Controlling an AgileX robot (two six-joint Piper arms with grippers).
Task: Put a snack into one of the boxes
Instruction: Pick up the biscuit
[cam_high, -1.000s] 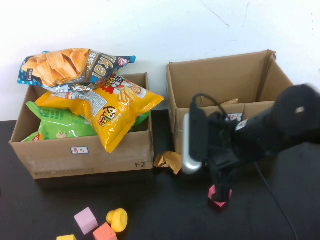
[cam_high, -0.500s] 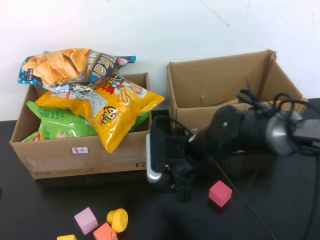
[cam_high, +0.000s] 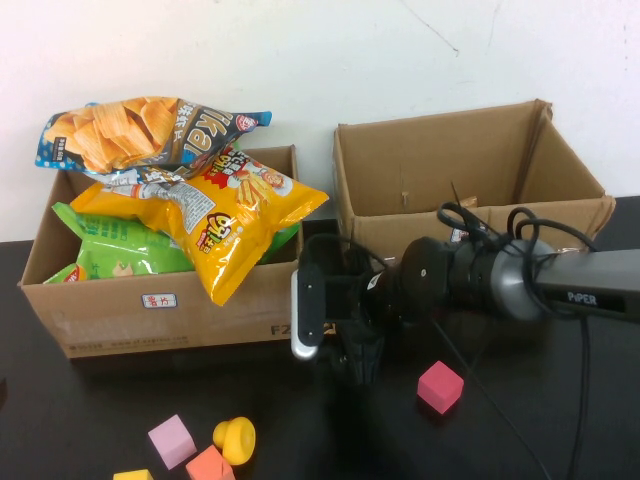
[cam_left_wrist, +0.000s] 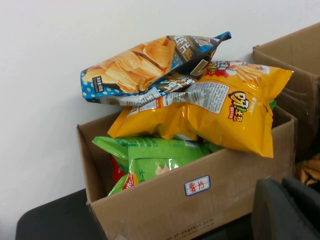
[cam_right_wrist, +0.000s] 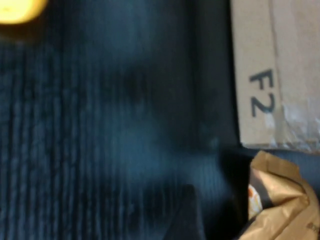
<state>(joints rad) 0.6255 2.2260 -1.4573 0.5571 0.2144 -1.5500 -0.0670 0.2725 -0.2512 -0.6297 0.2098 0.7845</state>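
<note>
White wall (cam_high: 300, 60) backed a black tabletop (cam_high: 520, 440) that carried two cartons. On the left stood the lower, wider brown cardboard box (cam_high: 180, 315) with a black printed code and a small white label. On the right stood a taller open cardboard box (cam_high: 440, 160). The crinkly dark blue and black chip bag (cam_high: 150, 132) lay on top of the left box's heap, over its far-left rim. It rested on a yellow-orange fries bag (cam_high: 215, 215) and a green bag (cam_high: 110, 250), perched rather than sunk in. The right gripper (cam_high: 355, 360) hung low over the table near the left box's coded front corner, beside a crumpled golden wrapper (cam_right_wrist: 280, 200). Whether its fingers stood apart or together could not be told. The left gripper (cam_left_wrist: 282, 210) showed only as a dark edge near that box, its jaws closed. Seating the chip bag well would probably mean lifting clear of the carton's front wall first. The arm could then come down from above and nudge the bag inward without tipping the sloping yellow bag out.
</note>
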